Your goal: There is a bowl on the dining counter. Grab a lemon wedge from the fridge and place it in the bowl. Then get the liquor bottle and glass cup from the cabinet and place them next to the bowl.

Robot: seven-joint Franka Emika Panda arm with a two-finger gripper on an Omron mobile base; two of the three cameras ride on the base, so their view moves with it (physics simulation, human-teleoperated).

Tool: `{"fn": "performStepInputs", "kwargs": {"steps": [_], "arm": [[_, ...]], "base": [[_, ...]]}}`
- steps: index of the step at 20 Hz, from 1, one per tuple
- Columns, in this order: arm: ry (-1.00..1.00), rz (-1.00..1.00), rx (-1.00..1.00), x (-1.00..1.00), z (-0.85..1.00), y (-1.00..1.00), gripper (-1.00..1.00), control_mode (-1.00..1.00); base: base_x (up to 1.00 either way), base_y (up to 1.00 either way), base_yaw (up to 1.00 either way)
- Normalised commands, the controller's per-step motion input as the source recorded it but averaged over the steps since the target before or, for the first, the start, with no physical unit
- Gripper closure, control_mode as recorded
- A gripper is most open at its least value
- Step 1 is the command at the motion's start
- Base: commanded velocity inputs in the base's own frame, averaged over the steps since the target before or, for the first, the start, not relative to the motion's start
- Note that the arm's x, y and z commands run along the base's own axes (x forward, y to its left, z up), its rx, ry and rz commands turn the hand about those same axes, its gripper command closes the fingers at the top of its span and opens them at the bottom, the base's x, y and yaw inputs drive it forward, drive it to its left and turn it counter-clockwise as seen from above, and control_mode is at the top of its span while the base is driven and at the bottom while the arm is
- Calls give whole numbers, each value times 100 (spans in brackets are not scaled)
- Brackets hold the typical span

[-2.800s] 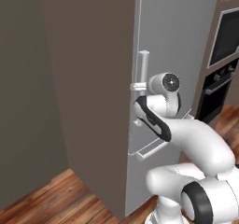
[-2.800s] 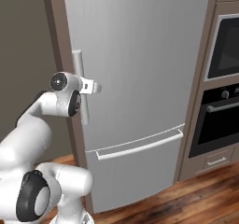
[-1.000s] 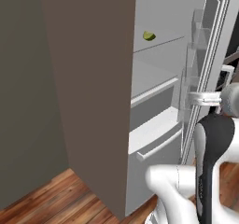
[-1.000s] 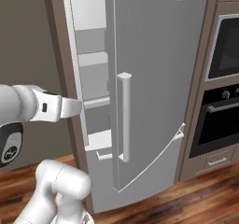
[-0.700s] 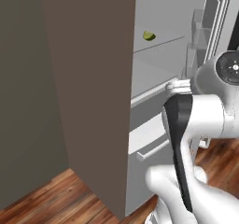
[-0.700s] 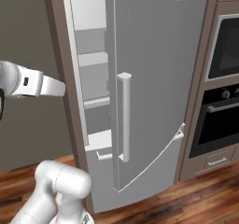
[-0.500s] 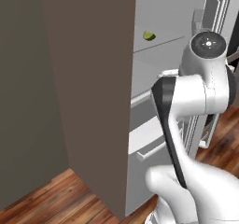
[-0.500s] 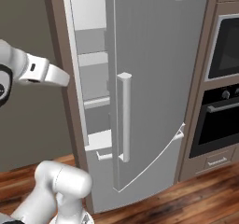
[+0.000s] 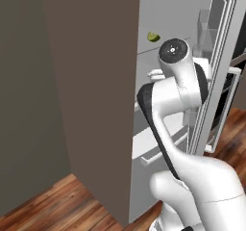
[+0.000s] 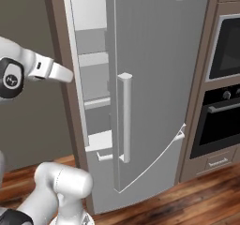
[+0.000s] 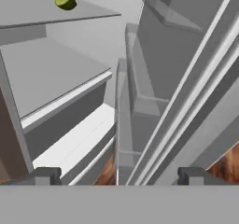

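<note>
Inside, the small yellow-green lemon wedge (image 9: 153, 36) (image 11: 65, 1) lies on a pale shelf (image 11: 56, 17) of the tall silver-grey fridge (image 10: 154, 55). Its door hangs open. Empty gripper (image 11: 119, 174) fingers stand wide apart.

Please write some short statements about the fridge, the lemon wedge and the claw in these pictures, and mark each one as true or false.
1. The fridge door stands open. True.
2. The lemon wedge lies on a shelf inside the fridge. True.
3. The claw is shut on the lemon wedge. False: its fingers stand wide apart with nothing between them, and the wedge lies apart from them on the shelf.
4. The fridge door has a vertical bar handle. True.
5. The lemon wedge lies in the lower drawer. False: it lies on a shelf above the drawer.
6. The floor is of white tiles. False: it is brown wood.
</note>
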Motion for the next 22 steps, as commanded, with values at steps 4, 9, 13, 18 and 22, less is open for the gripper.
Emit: {"fn": "performStepInputs", "kwargs": {"steps": [4,9,13,18,22], "arm": [[0,-16,-10,72,-35,-14,-100,-100],[9,-18,-6,69,-8,-28,-100,-100],[14,-18,-4,61,0,-36,-100,-100],[13,-17,-4,51,-10,-41,-100,-100],[10,-17,-4,43,-16,-40,-100,-100]], "base": [[0,0,0],[0,0,0],[0,0,0],[0,0,0],[0,0,0]]}}
